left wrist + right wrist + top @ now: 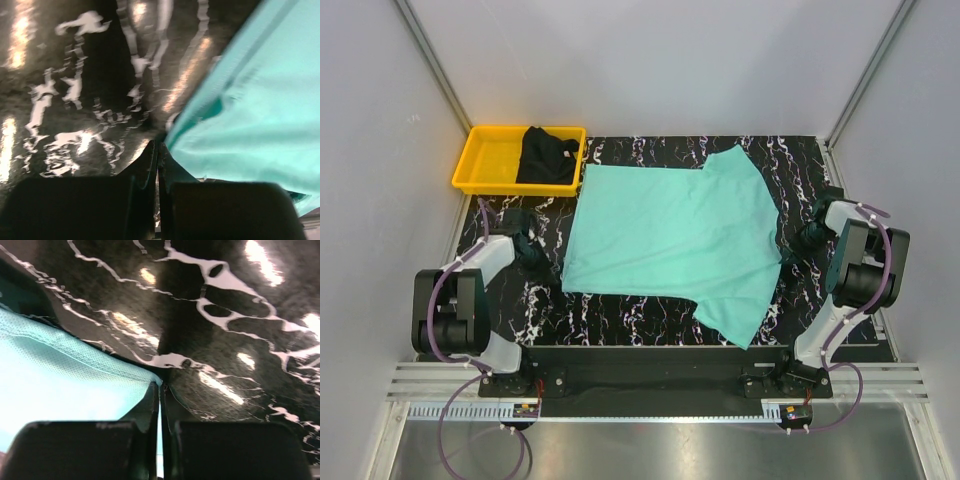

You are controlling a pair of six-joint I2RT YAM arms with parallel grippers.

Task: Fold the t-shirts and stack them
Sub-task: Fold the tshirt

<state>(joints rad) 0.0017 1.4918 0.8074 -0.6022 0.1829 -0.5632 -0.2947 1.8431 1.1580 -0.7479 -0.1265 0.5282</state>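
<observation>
The turquoise-teal t-shirt [670,235] lies spread flat on the black marbled table, hem to the left and collar to the right. The black t-shirt [546,155] lies bunched in the yellow tray [485,165] at the back left. My left gripper [548,265] is at the shirt's near-left hem corner. In the left wrist view its jaws [158,146] are closed, with the teal cloth [250,110] drawn to a point at the tips. My right gripper [798,240] is at the collar edge. In the right wrist view it [161,385] is closed on the stitched teal edge [75,370].
The grey enclosure walls stand close on the left, right and back. The yellow tray sits against the back-left corner. The arm bases [650,375] are at the near edge. Bare marbled table [640,315] shows in front of the shirt and beside both grippers.
</observation>
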